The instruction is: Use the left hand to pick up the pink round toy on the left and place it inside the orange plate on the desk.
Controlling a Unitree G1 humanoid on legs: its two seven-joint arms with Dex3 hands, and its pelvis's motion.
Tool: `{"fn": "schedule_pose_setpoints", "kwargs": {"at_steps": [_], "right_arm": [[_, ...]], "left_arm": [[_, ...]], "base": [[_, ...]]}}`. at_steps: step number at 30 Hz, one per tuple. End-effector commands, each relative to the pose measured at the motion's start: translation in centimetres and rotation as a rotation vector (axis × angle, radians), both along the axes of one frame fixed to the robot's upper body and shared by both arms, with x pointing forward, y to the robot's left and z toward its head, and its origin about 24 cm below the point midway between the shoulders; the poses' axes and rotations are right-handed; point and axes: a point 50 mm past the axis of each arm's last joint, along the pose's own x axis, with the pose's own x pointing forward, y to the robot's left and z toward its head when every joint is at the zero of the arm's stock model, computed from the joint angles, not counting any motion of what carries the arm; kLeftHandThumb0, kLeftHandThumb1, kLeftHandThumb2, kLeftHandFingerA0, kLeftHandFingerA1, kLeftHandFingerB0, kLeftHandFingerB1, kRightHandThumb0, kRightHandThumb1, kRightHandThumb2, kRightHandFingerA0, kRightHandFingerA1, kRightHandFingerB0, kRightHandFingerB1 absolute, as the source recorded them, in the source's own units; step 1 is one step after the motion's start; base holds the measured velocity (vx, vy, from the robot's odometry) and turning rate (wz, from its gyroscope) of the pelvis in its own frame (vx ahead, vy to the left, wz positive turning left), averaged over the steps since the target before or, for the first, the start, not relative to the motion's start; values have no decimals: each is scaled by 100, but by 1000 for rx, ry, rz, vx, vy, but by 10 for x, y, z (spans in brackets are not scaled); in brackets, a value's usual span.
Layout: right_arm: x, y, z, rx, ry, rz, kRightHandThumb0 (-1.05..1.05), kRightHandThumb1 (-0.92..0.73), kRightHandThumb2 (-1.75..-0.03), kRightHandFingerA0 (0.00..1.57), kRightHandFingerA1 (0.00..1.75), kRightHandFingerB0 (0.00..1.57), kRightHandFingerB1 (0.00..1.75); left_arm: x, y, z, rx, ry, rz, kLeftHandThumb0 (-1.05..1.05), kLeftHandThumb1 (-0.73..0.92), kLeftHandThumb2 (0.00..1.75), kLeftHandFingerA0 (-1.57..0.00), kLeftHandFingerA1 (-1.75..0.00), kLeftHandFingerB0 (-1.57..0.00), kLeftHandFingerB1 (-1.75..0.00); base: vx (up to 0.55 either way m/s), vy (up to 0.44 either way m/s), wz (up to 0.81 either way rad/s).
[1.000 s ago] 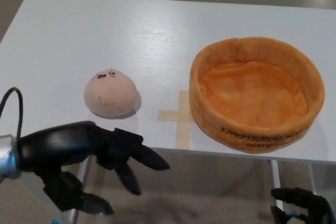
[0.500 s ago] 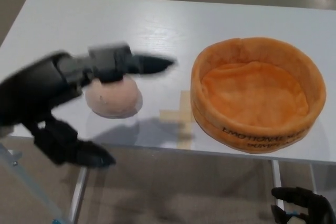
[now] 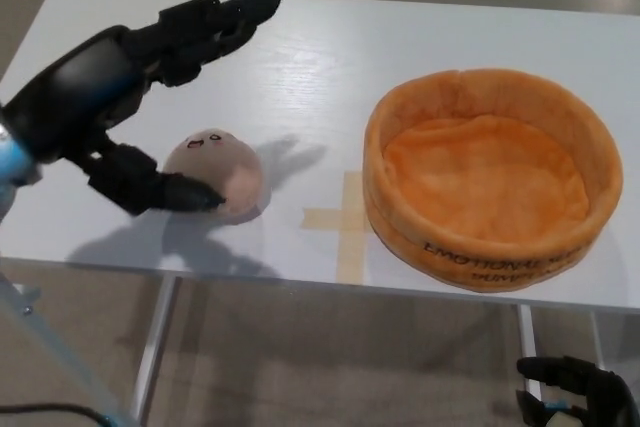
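The pink round toy (image 3: 222, 169), a plush ball with a small face, rests on the white desk (image 3: 300, 77) at left of centre. My left hand (image 3: 140, 87) hovers open over and to the left of it, two fingers stretched out past its far side and the thumb (image 3: 165, 190) low in front of its near left side. The orange plush plate (image 3: 490, 177) stands on the desk to the right with nothing in it. My right hand (image 3: 575, 397) shows at the bottom right corner, below the desk edge, fingers curled.
A tape cross (image 3: 342, 219) marks the desk between toy and plate. The desk's front edge (image 3: 300, 282) runs just below them, with a metal leg (image 3: 155, 347) and floor beneath.
My left hand has risen from below the front edge up over the desk and now brackets the toy. Toy, plate and right hand have stayed put.
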Motion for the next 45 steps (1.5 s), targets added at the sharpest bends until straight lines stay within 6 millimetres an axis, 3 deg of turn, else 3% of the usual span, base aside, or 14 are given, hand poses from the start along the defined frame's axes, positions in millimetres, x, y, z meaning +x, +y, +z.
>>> {"fn": "schedule_pose_setpoints", "kwargs": {"at_steps": [1, 6, 7, 9, 10, 19, 25, 26, 27, 29, 32, 33, 35, 45], "right_arm": [[-5, -5, -3, -1, 17, -16, -33, -56, -56, 70, 65, 73, 53], [-6, -4, -3, 1, 19, -10, -32, -56, -56, 70, 65, 72, 52], [-6, -4, -4, 5, 19, -11, -30, -56, -56, 68, 63, 71, 52], [-6, -3, -4, 11, 19, -13, -30, -56, -56, 68, 63, 71, 52], [-6, -3, -4, 9, 19, -12, -30, -56, -56, 69, 62, 72, 53], [-6, -3, -3, -7, 19, -2, -30, -56, -56, 70, 65, 73, 53], [-6, -3, -3, -8, 19, -1, -29, -56, -56, 73, 69, 73, 54], [-5, -3, -4, -6, 28, -6, -30, -56, -56, 73, 64, 73, 53], [-5, -2, -4, -6, 33, -5, -28, -57, -56, 74, 64, 72, 52], [-5, -2, -4, -10, 33, 6, -29, -57, -56, 71, 63, 71, 52], [-5, -2, -3, -16, 32, 18, -29, -57, -56, 71, 63, 71, 52], [-5, -2, -3, -12, 31, 14, -30, -57, -56, 71, 64, 72, 53], [-5, -2, -4, -7, 30, 8, -28, -56, -56, 71, 64, 72, 53], [-4, -2, -3, 2, 25, 8, -30, -56, -56, 71, 65, 72, 54]], "left_arm": [[47, 0, -34, 434, -119, 332, -57, 38, 73, 0, 0, 0, -12], [57, 3, -52, 508, -88, 392, -51, 32, 74, 0, -13, -5, -24], [57, 4, -55, 519, -78, 399, -62, 37, 55, 0, -19, -6, -25], [59, 4, -60, 532, -66, 407, -62, 37, 55, 0, -19, -6, -25], [59, 5, -64, 534, -54, 411, -50, 29, 74, 0, -18, -5, -28], [60, 11, -98, 548, 112, 444, -53, 36, 73, 0, -5, -4, -20], [60, 13, -108, 575, 150, 467, -60, 39, 53, 0, -26, -7, -26], [59, 13, -112, 582, 153, 472, -50, 34, 75, -2, -24, -7, -32], [58, 13, -116, 590, 157, 470, -52, 39, 54, -11, -27, -10, -27], [56, 12, -121, 601, 159, 458, -50, 39, 64, -27, -42, -8, -35], [55, 11, -123, 610, 150, 452, -50, 39, 64, -27, -42, -8, -35], [54, 10, -124, 557, 152, 450, -20, 79, 64, -92, -56, -52, -37], [52, 8, -124, 472, 147, 458, -12, 83, 66, -108, -63, -69, -44], [58, 5, -111, 399, 57, 513, -15, 75, 76, -106, -95, -89, -66]], "base": [[0, 0, 0], [0, 0, 0], [0, 0, 0], [0, 0, 0], [0, 0, 0], [0, 0, 0], [0, 0, 0], [0, 0, 0], [0, 0, 0], [0, 0, 0], [0, 0, 0], [0, 0, 0], [0, 0, 0], [0, 0, 0]]}}
